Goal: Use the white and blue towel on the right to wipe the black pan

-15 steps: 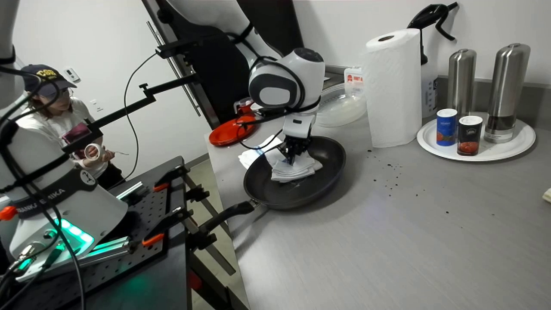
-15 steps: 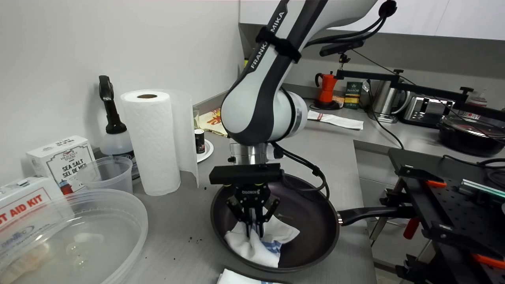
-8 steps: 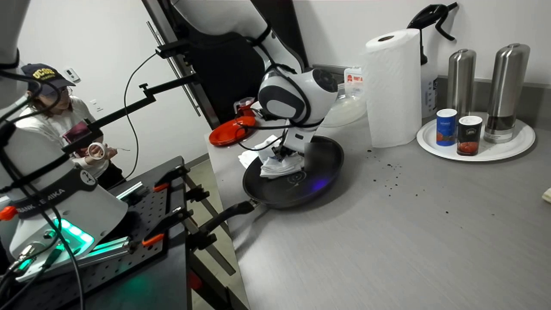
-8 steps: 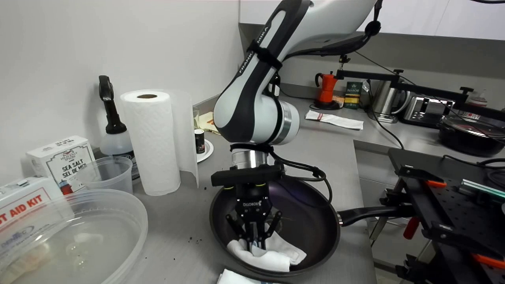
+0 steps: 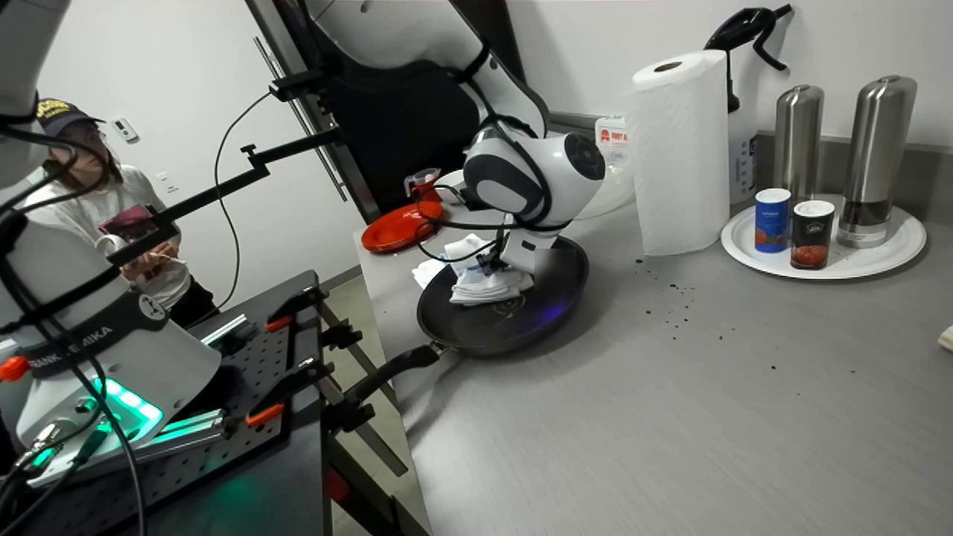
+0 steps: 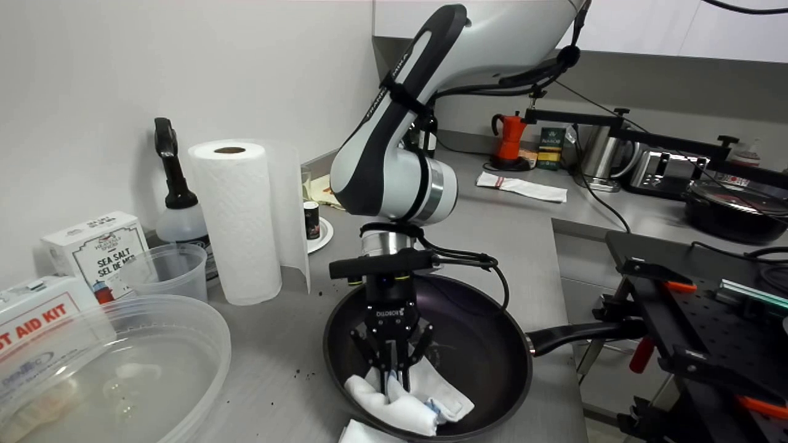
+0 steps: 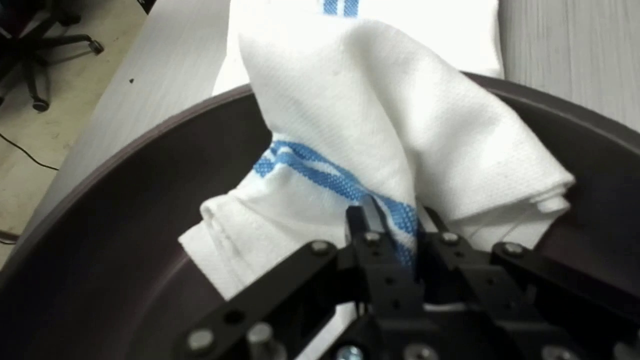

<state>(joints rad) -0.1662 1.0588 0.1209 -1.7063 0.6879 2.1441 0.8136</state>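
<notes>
The black pan (image 5: 491,331) rests on the grey counter, its handle over the counter's edge; it also shows in an exterior view (image 6: 486,363) and in the wrist view (image 7: 100,210). The white and blue towel (image 7: 320,100) lies bunched inside the pan against one side, part of it over the rim. It shows in both exterior views (image 5: 488,289) (image 6: 400,409). My gripper (image 7: 400,220) is shut on a blue-striped fold of the towel, low in the pan, and tilted in an exterior view (image 5: 490,264). The fold between the fingertips is partly hidden.
Another folded white and blue towel (image 7: 425,30) lies on the counter beside the pan, under the held towel's overhang. A paper towel roll (image 5: 679,156), a clear tub (image 6: 215,344), a red plate (image 5: 394,227) and a white plate (image 5: 904,249) with shakers stand around. Crumbs (image 5: 674,313) lie near the pan.
My gripper has tilted and moved with the towel toward the pan side nearest the other folded towel. The pan has shifted slightly the same way. The towel has stayed in the jaws.
</notes>
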